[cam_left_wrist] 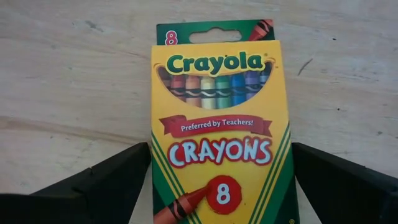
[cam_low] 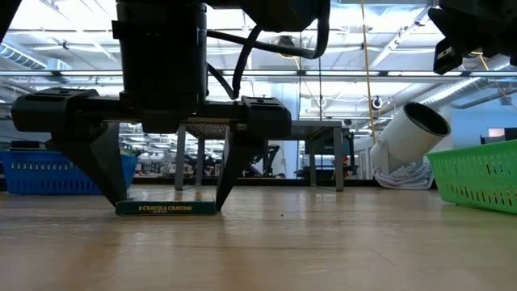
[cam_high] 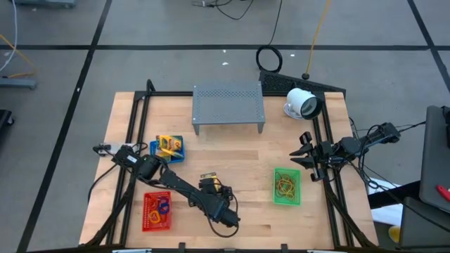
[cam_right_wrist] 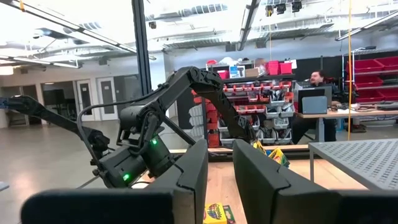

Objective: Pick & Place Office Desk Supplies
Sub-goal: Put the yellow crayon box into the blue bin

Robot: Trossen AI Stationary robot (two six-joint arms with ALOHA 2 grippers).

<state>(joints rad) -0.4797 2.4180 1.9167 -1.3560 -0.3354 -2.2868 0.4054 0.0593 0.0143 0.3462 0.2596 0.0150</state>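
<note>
Crayon pack flat between released left claw | green basket: rubber bands

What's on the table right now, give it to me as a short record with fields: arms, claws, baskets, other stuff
left claw: open, fingers down at the table astride a flat crayon pack, not closed on it
right claw: parked at the table's right edge, holds nothing
blue basket: crayon packs inside
red basket: orange and blue plastic loops inside
green basket: rubber bands inside
other: grey perforated stand, white round device
</note>
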